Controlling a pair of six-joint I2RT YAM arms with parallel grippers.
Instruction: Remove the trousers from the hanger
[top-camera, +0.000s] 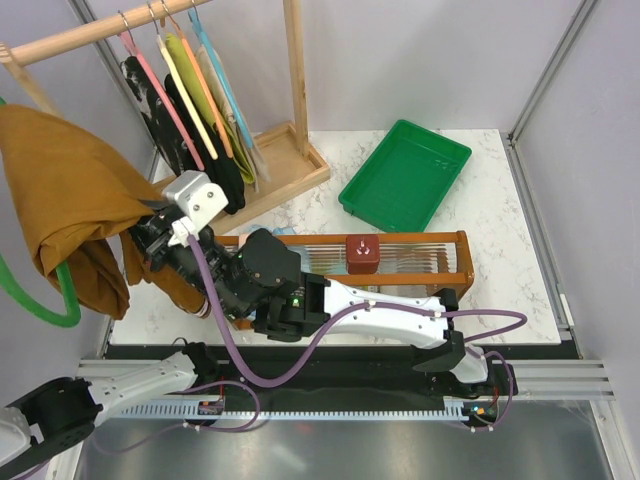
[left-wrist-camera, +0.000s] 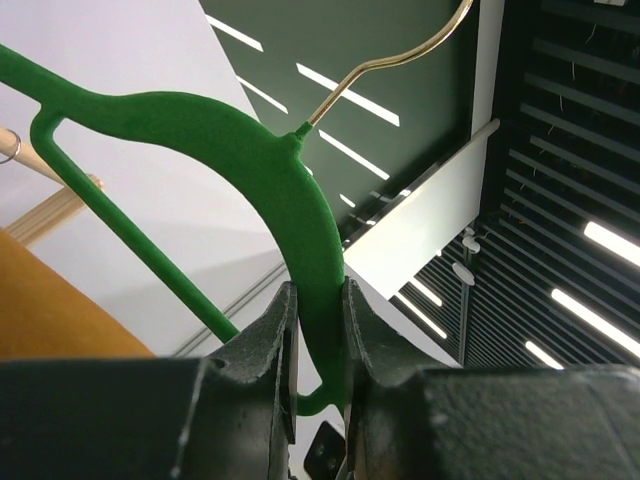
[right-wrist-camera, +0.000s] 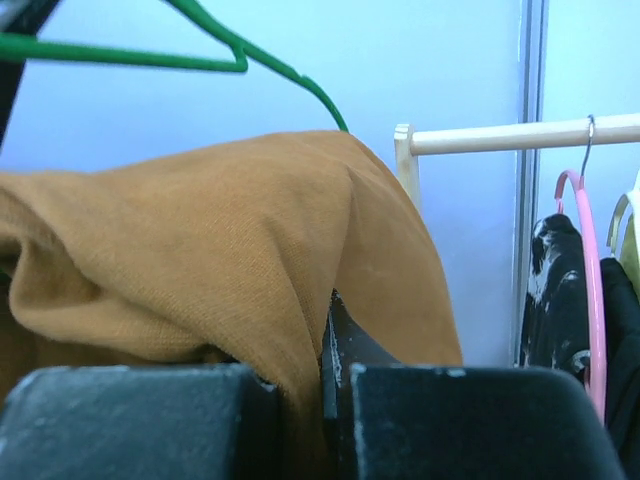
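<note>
Left wrist view: our left gripper (left-wrist-camera: 318, 340) clamps the hanger (left-wrist-camera: 250, 150); our right gripper (right-wrist-camera: 325, 380) pinches the trousers (right-wrist-camera: 220, 230), which hang past the left edge of the table (top-camera: 505, 200). If we pull hard, the cloth may slip free or the hanger may twist.

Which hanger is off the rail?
The green hanger, clamped in the left gripper with brown trousers on it; the other hangers hang on the wooden rail.
</note>
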